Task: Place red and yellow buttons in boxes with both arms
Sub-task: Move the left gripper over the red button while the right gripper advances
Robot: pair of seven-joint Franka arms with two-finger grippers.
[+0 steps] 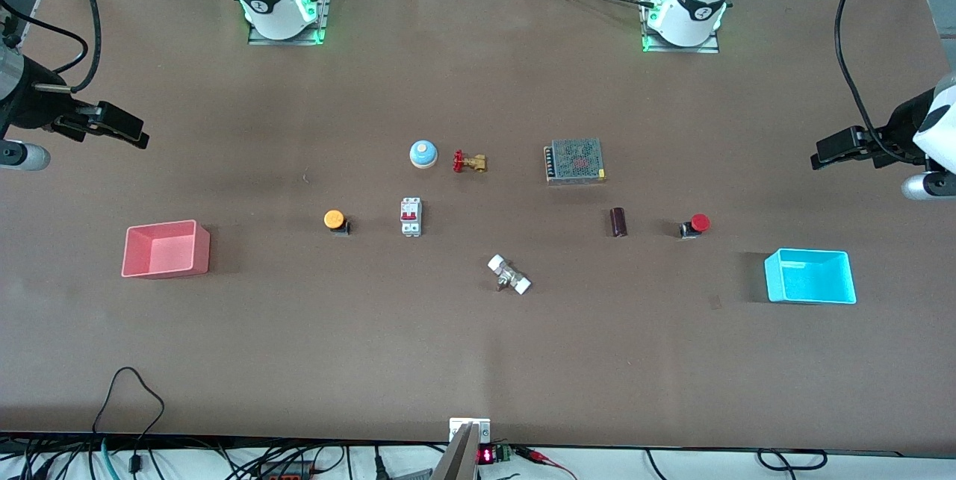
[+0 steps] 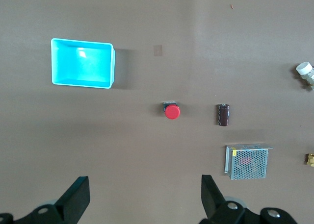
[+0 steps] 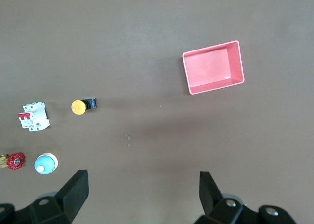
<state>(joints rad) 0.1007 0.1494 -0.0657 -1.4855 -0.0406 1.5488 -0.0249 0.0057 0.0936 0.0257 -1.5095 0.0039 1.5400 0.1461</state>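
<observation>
The red button [image 1: 696,225] stands on the table beside the cyan box [image 1: 810,276], toward the left arm's end; both show in the left wrist view, the button [image 2: 171,111] and the box [image 2: 82,63]. The yellow button [image 1: 335,221] stands between the pink-red box [image 1: 165,248] and the table's middle; both show in the right wrist view, the button [image 3: 80,106] and the box [image 3: 214,67]. My left gripper [image 1: 821,154] is open and empty, high at the table's left-arm end [image 2: 145,194]. My right gripper [image 1: 138,135] is open and empty, high at the right-arm end [image 3: 143,192].
In the table's middle lie a blue-and-white bell [image 1: 423,154], a brass valve with a red handle [image 1: 469,162], a white circuit breaker [image 1: 411,216], a metal mesh power supply [image 1: 573,160], a dark cylinder [image 1: 618,222] and a white-capped fitting [image 1: 509,275].
</observation>
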